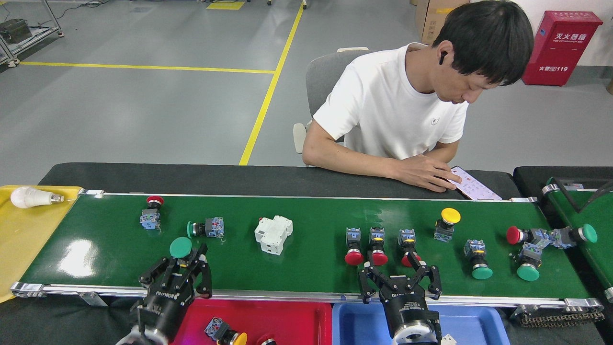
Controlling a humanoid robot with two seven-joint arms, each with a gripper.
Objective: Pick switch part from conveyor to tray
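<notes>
The conveyor (311, 273) carries many switch parts. My left gripper (186, 261) is over the belt's near rail, shut on a green-capped switch part (180, 247) that stands up at its fingertips. Just behind and below it lies the red tray (292, 318), holding a yellow-capped switch part (225, 333). My right gripper (397, 273) is open at the near rail, right in front of a row of three red-capped switch parts (354, 249). Other parts lie at the far left (152, 212), beside it (206, 227), and toward the right (448, 221), (476, 261).
A white circuit breaker (273, 234) sits mid-belt. A blue tray (474, 326) adjoins the red one. A yellow tray (28, 239) with a light bulb (31, 197) is at the left. A seated person with a phone (471, 184) is across the belt. A second belt (591, 215) is at right.
</notes>
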